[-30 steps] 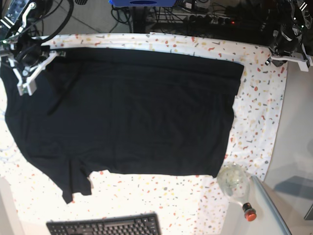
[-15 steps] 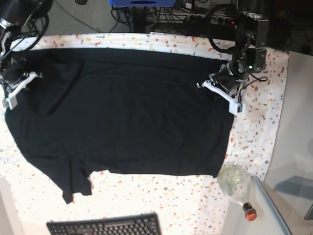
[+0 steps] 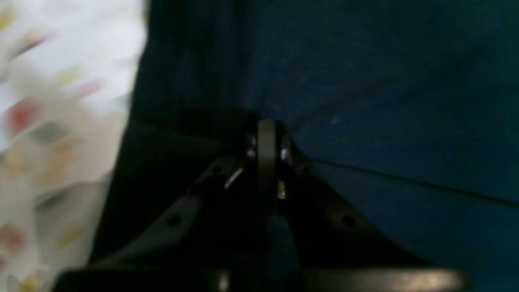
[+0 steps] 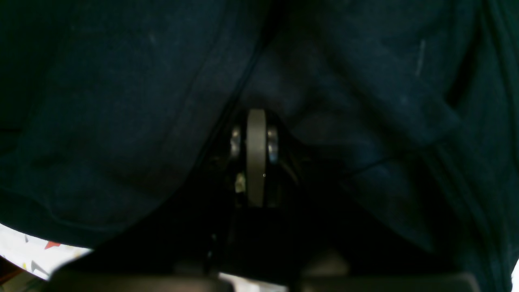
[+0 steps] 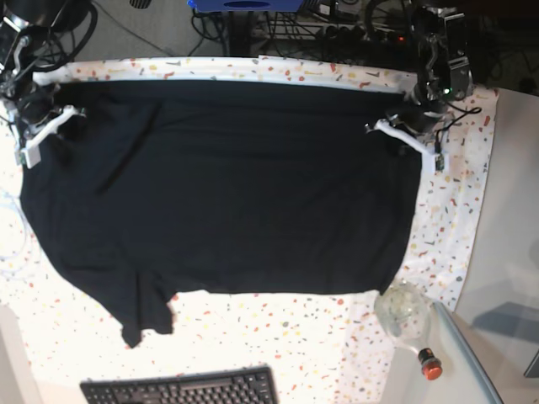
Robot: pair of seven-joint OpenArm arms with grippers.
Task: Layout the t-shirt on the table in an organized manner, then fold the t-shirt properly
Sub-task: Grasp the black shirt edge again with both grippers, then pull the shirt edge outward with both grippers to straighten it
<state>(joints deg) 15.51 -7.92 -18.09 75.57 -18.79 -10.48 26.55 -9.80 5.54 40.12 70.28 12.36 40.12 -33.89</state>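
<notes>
Shut fingers pressing on t-shirt [image 5: 227,185], speckled table [image 5: 278,337].

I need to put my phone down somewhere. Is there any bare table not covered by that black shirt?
Bare table runs between the t-shirt hem and the keyboard. A narrower strip lies right of the shirt, above the glass object. The far corners are crowded: the left gripper and right gripper press on the shirt there.

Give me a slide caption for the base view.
Both hands, left and right, press on the far corners of the black t-shirt spread on the speckled table.
</notes>
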